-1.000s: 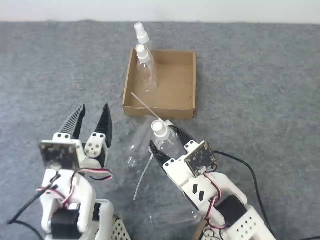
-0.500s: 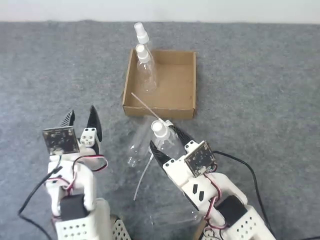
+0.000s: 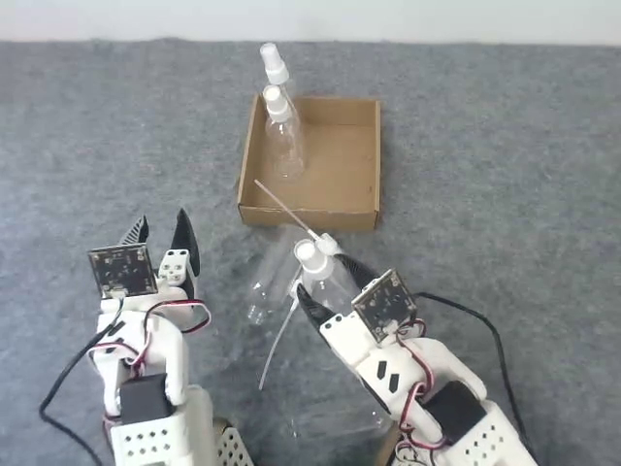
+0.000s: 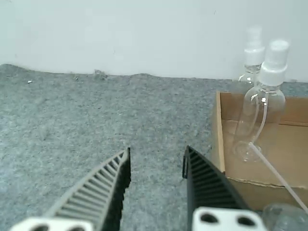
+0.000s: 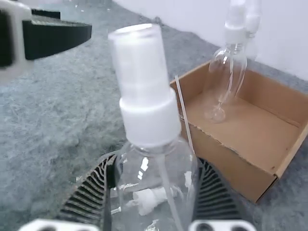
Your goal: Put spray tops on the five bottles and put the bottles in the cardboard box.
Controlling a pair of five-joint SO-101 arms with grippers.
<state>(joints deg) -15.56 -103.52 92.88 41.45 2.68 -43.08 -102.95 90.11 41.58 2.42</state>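
the right claw (image 5: 153, 185) is clenched on a clear bottle (image 5: 144, 166), with one ribbed finger pressed to each side of its body. the bottle stands upright in the grip with a white spray top (image 5: 143, 82) on its neck, and a dip tube runs down inside it. it is held just in front of the cardboard box (image 3: 309, 216), not in it.

the left claw (image 3: 162, 231) is released. its two black fingers stand a little apart, touching nothing, with bare grey mat (image 3: 505, 184) showing between them. it sits well off to the side of the box's front corner.

between the two arms an uncapped bottle (image 3: 260, 289) lies on its side on the mat. a loose spray top (image 3: 327, 242) lies beside the held bottle, its thin tube reaching across the box's front wall.

inside the box, at the far corner on the left arm's side, a capped bottle (image 3: 287, 146) stands upright. a second capped bottle (image 3: 276, 68) stands at that same corner; whether it is inside or just behind the wall cannot be told.
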